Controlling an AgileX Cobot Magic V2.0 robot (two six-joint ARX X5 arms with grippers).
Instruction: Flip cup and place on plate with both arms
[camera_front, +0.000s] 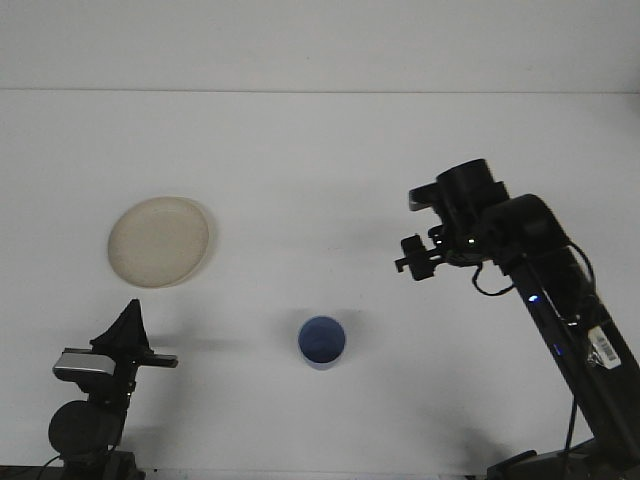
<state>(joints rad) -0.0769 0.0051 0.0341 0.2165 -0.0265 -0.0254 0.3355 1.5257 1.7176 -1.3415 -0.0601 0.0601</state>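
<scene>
Blue cup (322, 341) sits upright on the white table (400, 150), open mouth up, low center of the front view, nothing touching it. Cream plate (159, 241) lies flat up and to the left of the cup, well apart from it, nothing on it. My right gripper (413, 260) hangs above the table to the right of the cup and clear of it, holding nothing; fingers are small and dark against the wrist, so I cannot tell whether they are spread or pressed together. My right arm (560, 300) runs down to the bottom right corner. My left gripper (128, 330) sits at the bottom left, below the plate, pointing up toward it, holding nothing; its fingers look pressed together to a point.
</scene>
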